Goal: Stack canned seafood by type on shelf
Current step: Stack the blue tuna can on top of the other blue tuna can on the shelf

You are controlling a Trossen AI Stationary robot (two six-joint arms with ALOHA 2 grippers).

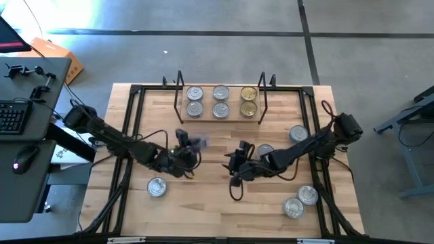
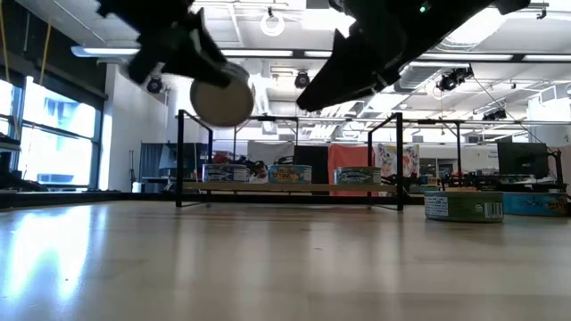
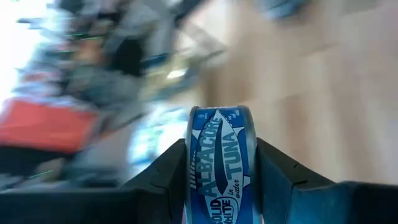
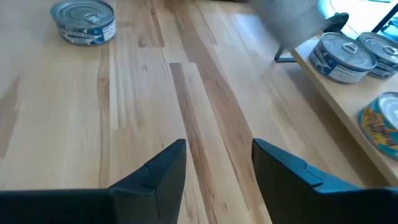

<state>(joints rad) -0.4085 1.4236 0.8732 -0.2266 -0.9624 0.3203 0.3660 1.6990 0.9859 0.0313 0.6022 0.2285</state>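
The shelf (image 1: 234,102) stands at the table's far middle and holds six tins in two rows, among them a gold-topped pair (image 1: 249,100) at its right end. My left gripper (image 1: 192,144) hovers over the table's middle, shut on a blue-labelled tuna tin (image 3: 221,162) that shows raised in the low view (image 2: 221,98). My right gripper (image 4: 217,152) is open over bare wood just to its right (image 1: 234,163), with nothing between its fingers. More tins rest on their bases on the table: one near left (image 1: 157,186), one right (image 1: 298,133), and two near right (image 1: 308,195). My left gripper pinches the tuna tin between its two fingers (image 3: 168,180), one on each flat end, so the labelled side wall (image 3: 219,186) faces back along the fingers. The fingers slant down toward the right. The tin stands on edge, lifted clear of the table.
Black wire uprights (image 1: 179,88) close both ends of the shelf. A black frame (image 1: 129,135) runs along the table's left, right and far edges. One tin (image 1: 264,150) lies partly under my right arm. Bare wood lies open between the grippers and the shelf.
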